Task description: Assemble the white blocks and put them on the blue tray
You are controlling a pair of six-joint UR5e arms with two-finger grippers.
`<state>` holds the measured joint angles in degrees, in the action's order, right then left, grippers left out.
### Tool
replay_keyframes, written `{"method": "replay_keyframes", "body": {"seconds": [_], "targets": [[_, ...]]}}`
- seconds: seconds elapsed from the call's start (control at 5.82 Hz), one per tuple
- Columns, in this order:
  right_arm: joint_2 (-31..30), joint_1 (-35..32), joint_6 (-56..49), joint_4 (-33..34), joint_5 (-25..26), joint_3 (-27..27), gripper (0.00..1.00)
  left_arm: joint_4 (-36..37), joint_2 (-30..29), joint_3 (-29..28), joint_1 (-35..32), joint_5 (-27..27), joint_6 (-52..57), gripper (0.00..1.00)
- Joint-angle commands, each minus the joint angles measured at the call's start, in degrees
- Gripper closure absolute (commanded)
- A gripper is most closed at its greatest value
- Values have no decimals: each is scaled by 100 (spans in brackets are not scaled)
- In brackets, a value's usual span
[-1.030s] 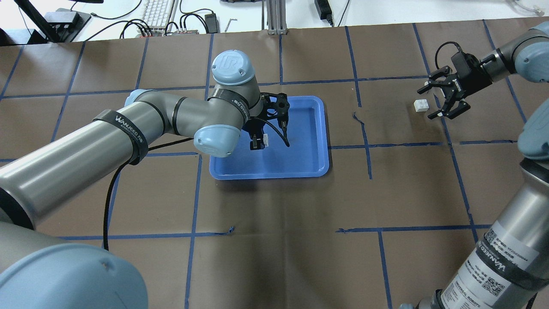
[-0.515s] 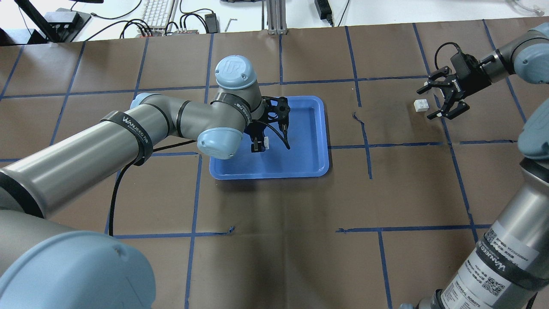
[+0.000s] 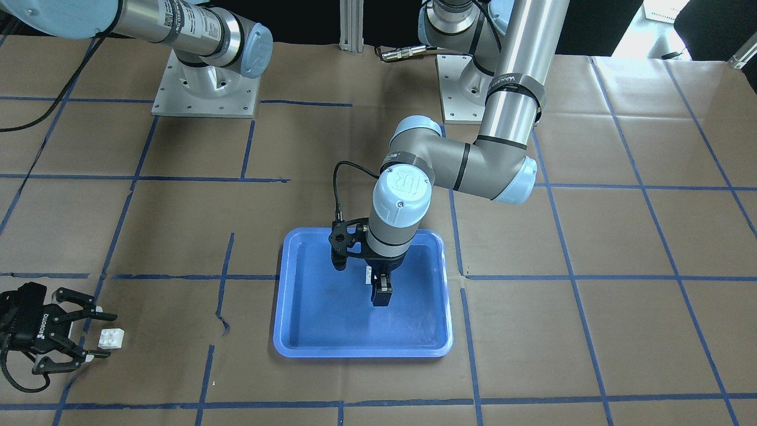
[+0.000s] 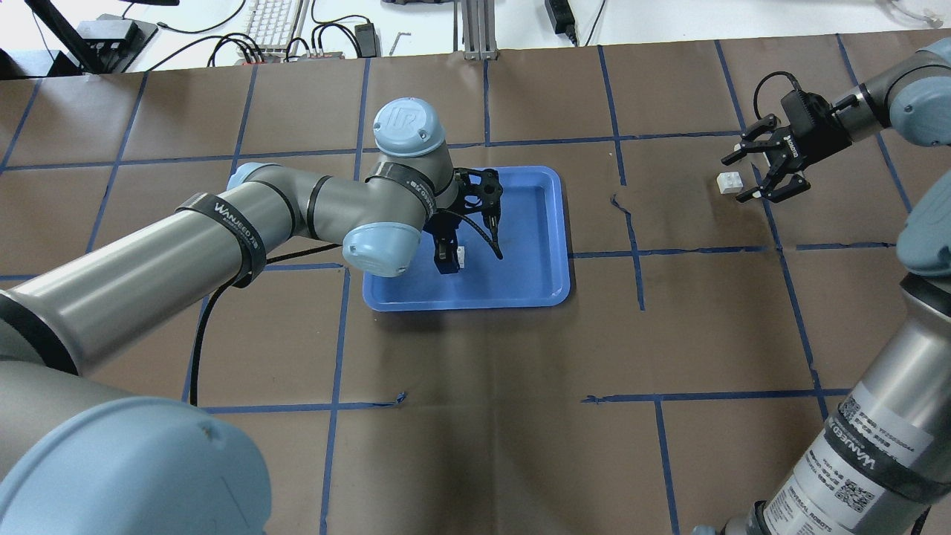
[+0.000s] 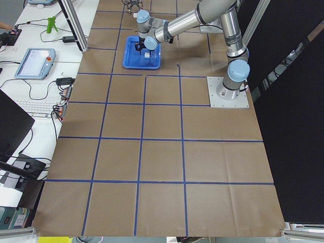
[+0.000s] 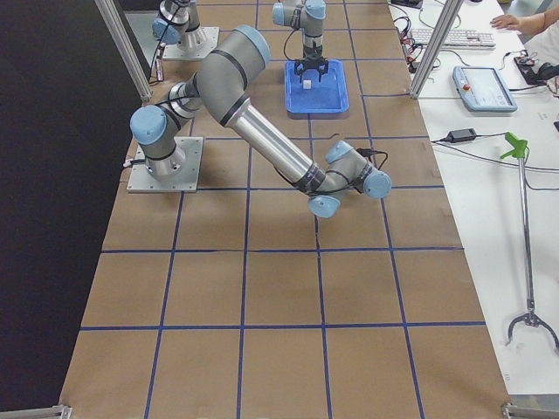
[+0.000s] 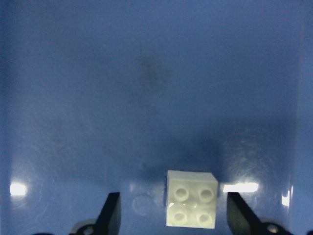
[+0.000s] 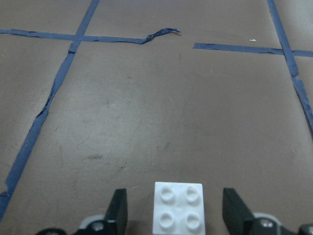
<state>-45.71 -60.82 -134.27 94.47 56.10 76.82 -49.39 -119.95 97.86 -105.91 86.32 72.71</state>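
Observation:
One white block (image 7: 191, 198) lies studs up on the blue tray (image 7: 146, 98), between the spread fingers of my left gripper (image 7: 174, 218), touching neither; the gripper is open. It also shows in the front view (image 3: 369, 273) beside the left gripper (image 3: 381, 293), over the tray (image 3: 319, 319). The other white block (image 8: 178, 208) sits on the brown paper between the open fingers of my right gripper (image 8: 176, 215), far right of the tray (image 4: 520, 290) in the overhead view (image 4: 729, 181). The right gripper (image 4: 758, 172) is empty.
Brown paper with blue tape lines (image 4: 631, 223) covers the table. A keyboard (image 4: 271, 18) and cables lie beyond the far edge. The left arm's wrist (image 4: 375, 249) hangs over the tray's left rim.
The left gripper has opened around the white block at its fingers. The right gripper has shifted only slightly around its block.

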Motion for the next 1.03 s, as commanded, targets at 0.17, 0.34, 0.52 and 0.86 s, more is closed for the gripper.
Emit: {"method": "replay_keyframes", "body": {"seconds": [0.17, 0.34, 0.52, 0.86], "targets": [[-26, 0, -98, 10, 15, -70, 69, -1458, 907, -493, 219, -10, 6, 1], [-87, 0, -90, 1, 15, -79, 70, -2460, 1312, -879, 342, -10, 6, 1], [-166, 0, 6, -34, 6, -79, 70, -3132, 1690, -1057, 526, -19, -81, 1], [-866, -87, 137, -174, 32, 8, 70, -4276, 2656, -997, 957, 25, -639, 1]]}}
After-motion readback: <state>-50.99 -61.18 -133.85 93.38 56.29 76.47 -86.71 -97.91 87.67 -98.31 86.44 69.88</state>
